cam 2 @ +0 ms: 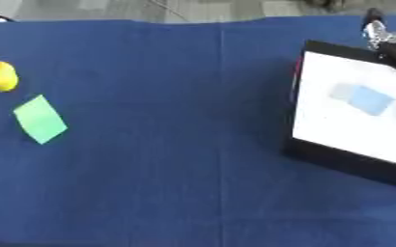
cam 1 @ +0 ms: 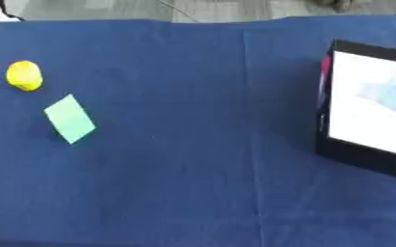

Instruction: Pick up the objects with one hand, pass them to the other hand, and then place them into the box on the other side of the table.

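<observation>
On blue cloth (cam 1: pixel 193 144): yellow obj (cam 1: pixel 24 75), green block (cam 1: pixel 69 118) left; box (cam 2: pixel 353 166) right; right hand (cam 2: pixel 391 41) fingers unclear.

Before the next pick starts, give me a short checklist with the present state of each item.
1. Yellow object free on the blue cloth: ok.
2. Green block lying apart from it: ok.
3. Box on the right, open: ok.
4. Light blue piece already inside the box: ok.
5. Left hand ready near the objects: not ok, not in view.
6. Right hand state: cannot tell; only a dark and silver part shows above the box.
</observation>
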Tool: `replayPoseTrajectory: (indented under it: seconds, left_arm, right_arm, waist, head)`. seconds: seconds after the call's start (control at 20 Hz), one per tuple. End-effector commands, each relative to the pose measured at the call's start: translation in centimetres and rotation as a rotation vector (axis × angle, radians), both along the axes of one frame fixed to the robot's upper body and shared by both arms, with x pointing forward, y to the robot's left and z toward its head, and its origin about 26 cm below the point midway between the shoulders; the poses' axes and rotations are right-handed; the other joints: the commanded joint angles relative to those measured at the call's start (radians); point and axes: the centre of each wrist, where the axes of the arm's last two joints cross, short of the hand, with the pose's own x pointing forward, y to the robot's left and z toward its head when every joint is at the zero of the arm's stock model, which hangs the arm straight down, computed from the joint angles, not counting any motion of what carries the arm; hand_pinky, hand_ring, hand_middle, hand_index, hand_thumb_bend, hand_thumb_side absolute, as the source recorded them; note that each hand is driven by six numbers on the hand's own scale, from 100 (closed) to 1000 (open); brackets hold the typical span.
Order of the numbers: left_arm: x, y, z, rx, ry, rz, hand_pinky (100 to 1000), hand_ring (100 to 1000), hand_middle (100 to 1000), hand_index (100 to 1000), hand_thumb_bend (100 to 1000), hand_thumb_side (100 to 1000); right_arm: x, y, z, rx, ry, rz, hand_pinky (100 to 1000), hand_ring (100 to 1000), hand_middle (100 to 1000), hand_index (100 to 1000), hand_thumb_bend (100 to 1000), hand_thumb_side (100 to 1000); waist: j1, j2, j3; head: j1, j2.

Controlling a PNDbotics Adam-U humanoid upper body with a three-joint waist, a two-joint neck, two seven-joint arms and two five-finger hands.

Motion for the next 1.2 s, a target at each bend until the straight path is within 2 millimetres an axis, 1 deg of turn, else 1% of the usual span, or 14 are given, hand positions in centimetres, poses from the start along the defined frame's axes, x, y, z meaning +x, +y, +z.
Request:
replayPoseTrajectory:
  seconds: [0.05, 0.25, 0.35, 0.4, 0.45, 0.7, 1.0, 1.05, 1.1, 1.2]
  left_arm:
    - [0.5, 2.4, 1.8, 0.034, 0.144, -0.028, 862, 791, 778, 886, 332, 585]
    - [1.1, 3.2, 2.0, 0.043, 0.376, -0.189, 876, 809, 789, 899, 394, 588]
    - [1.2, 3.1, 2.3, 0.062, 0.463, -0.255, 895, 827, 797, 901, 427, 580]
    - [1.2, 3.0, 2.4, 0.067, 0.499, -0.285, 896, 828, 797, 901, 430, 579]
    - [1.3, 2.9, 2.5, 0.075, 0.534, -0.311, 900, 834, 798, 904, 464, 568]
    - [1.5, 1.4, 3.0, 0.167, 0.659, -0.351, 911, 859, 808, 909, 552, 532]
    - [2.4, -0.8, 2.3, 0.244, 0.78, -0.39, 932, 883, 816, 903, 610, 521]
    - [2.6, -1.1, 2.2, 0.262, 0.793, -0.39, 931, 886, 815, 899, 678, 498]
    - [2.8, -1.5, 2.0, 0.282, 0.806, -0.386, 930, 887, 814, 898, 625, 503]
    - [3.1, -2.0, 1.8, 0.312, 0.821, -0.372, 930, 888, 814, 897, 625, 496]
  right_arm:
    - [-0.4, 0.2, 1.2, 0.005, -0.05, 0.051, 949, 1000, 976, 1000, 100, 429]
    - [-0.3, 0.4, 1.1, 0.003, -0.051, 0.048, 947, 1000, 970, 999, 100, 429]
    - [-0.3, 0.5, 1.2, 0.003, -0.053, 0.046, 947, 1000, 968, 997, 100, 433]
    - [-0.3, 0.5, 1.2, 0.003, -0.052, 0.047, 947, 1000, 968, 997, 100, 433]
    - [-0.3, 0.5, 1.2, 0.003, -0.052, 0.047, 946, 1000, 967, 995, 100, 432]
    - [-0.3, 0.6, 1.2, 0.003, -0.047, 0.046, 945, 1000, 965, 992, 100, 443]
    - [-0.2, 0.7, 1.0, 0.007, -0.035, 0.048, 944, 1000, 960, 988, 100, 451]
    - [-0.2, 0.8, 1.0, 0.009, -0.033, 0.047, 944, 1000, 959, 987, 100, 444]
    - [-0.2, 0.8, 0.9, 0.01, -0.03, 0.047, 944, 1000, 958, 987, 100, 461]
    - [-0.2, 0.8, 0.8, 0.012, -0.027, 0.047, 943, 1000, 957, 986, 100, 461]
  waist:
    - [-0.001, -0.021, -0.002]
    - [0.0, -0.018, -0.006]
    - [0.001, -0.018, -0.006]
    - [0.002, -0.019, -0.007]
    - [0.002, -0.019, -0.007]
    - [0.005, -0.022, -0.006]
    - [0.007, -0.026, -0.007]
    - [0.007, -0.027, -0.007]
    - [0.008, -0.028, -0.007]
    - [0.008, -0.028, -0.008]
  head:
    - [0.014, -0.01]
    - [0.021, -0.009]
    - [0.023, -0.007]
    - [0.022, -0.007]
    - [0.022, -0.007]
    - [0.026, -0.001]
    - [0.034, 0.003]
    - [0.035, 0.004]
    - [0.036, 0.004]
    - [0.038, 0.005]
